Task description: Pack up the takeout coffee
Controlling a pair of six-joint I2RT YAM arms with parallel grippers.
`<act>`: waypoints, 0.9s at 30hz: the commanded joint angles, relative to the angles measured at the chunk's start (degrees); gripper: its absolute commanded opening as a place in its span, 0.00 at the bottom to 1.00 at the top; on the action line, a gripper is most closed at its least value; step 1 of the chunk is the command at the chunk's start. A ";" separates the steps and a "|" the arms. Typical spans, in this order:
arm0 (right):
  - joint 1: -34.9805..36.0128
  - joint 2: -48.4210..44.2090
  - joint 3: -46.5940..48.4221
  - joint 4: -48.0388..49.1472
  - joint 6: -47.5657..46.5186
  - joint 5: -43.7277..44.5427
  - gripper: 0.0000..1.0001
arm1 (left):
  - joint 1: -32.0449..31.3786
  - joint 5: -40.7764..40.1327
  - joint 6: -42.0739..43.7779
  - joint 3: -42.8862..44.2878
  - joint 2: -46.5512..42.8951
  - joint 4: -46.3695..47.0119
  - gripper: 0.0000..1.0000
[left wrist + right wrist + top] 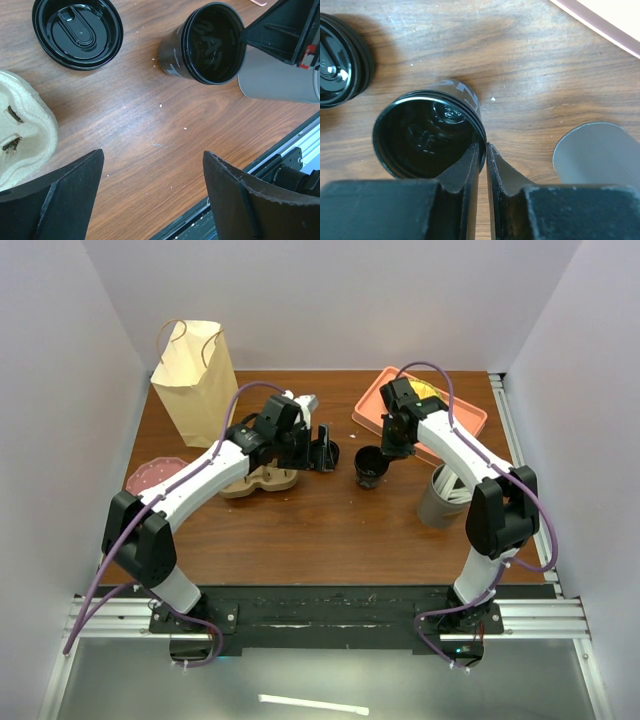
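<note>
On the wooden table [330, 535], right of the pulp cup carrier [262, 481], stands the black paper cup [427, 135], uncovered; we judge it light and crushable, its rolled rim stiffest; its lid [77, 31] lies just left; the right gripper [482, 150] pinches the rim wall; the left gripper [152, 160] hangs spread wide, holding nothing.

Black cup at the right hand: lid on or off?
Off. The cup shows an open mouth; the lid lies separately on the table.

Small black paper cup [422, 137], lidless, mouth open, inside dark and glossy, standing on the wood, rim pinched at four o'clock by right gripper [483, 149]; round black lid [77, 30] lying flat, apart, at cup's ten o'clock in right wrist view
</note>
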 commanded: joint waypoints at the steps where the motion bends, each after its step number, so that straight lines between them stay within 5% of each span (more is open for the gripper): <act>1: -0.27 -1.84 3.00 -0.71 -0.26 0.48 0.13 | 0.31 1.13 1.19 1.63 0.03 1.63 0.85; 27: -0.27 0.97 3.97 -1.86 -0.61 1.18 0.17 | 0.31 1.04 1.10 0.05 -0.76 1.89 0.84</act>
